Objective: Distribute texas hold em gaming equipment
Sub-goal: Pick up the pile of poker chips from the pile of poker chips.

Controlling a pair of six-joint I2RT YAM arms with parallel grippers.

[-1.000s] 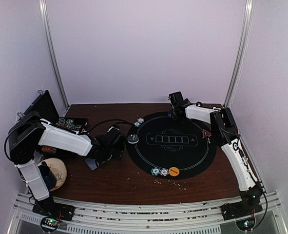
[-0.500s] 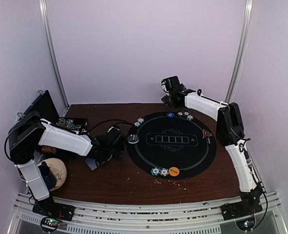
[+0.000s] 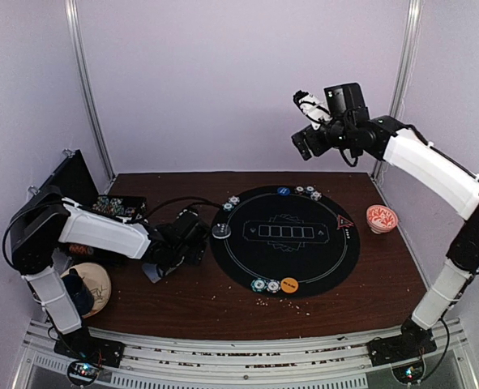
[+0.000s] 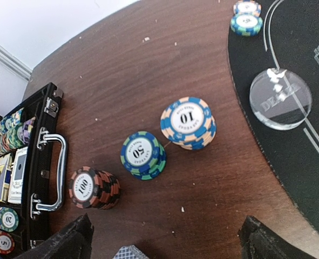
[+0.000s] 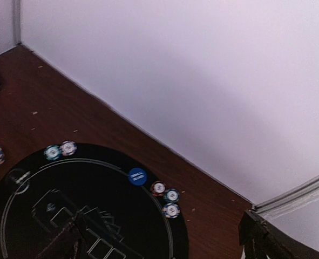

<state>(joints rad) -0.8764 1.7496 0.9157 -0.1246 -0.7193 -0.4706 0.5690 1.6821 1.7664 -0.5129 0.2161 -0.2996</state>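
Right end effector (image 3: 302, 123) gapes high over far edge of mat (image 3: 247, 253).

Three chip stacks (image 4: 143, 155) ahead of left claw (image 4: 167, 245) — bare table (image 4: 121, 65) gaps between; mat (image 3: 304, 263) middle free.

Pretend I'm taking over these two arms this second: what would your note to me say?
Left gripper: open, low over three striped poker chip stacks on the brown wooden table, beside the round black mat.
Right gripper: open, empty, raised high in the air.
Spare chips sit in the open black case.
Done: far-left chip pair, near chip pair with orange disc, blue disc with far chips, and red triangle marker are near the mat's edge.
Left, probably: hand out the three stacks; no cards lie on the mat.
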